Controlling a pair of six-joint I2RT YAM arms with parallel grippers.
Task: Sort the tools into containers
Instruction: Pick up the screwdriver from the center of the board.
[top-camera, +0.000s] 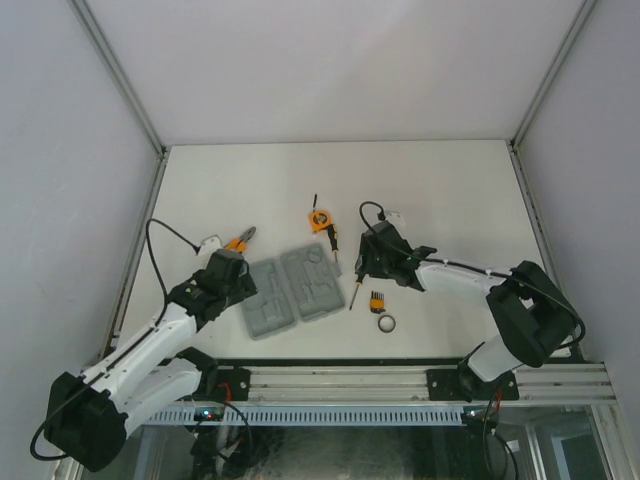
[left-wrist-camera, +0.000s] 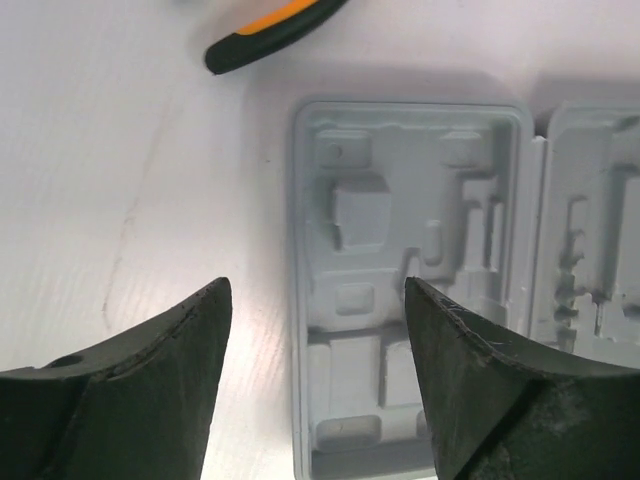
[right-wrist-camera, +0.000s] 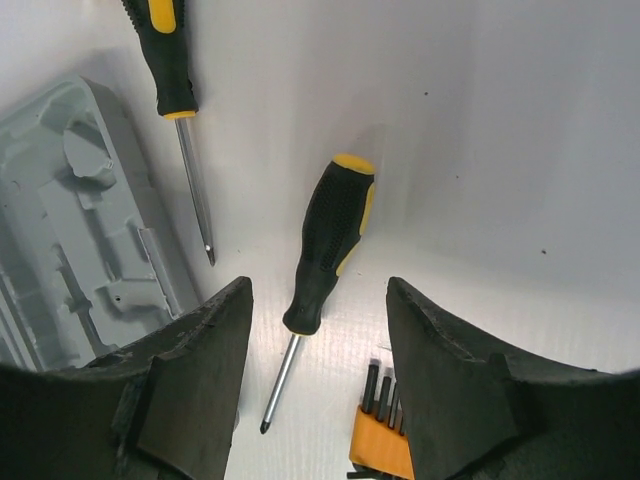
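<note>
My left gripper (left-wrist-camera: 315, 290) hangs spread and empty over the open grey case (left-wrist-camera: 400, 200), with the pliers (left-wrist-camera: 270, 32) just off its far-left corner. My right gripper (right-wrist-camera: 318, 290), also spread and holding nothing, hovers above a screwdriver (right-wrist-camera: 330, 240) just right of the case.

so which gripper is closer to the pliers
Left. The left gripper hangs just beside the pliers; the right gripper is across the case from them, over a screwdriver.
</note>
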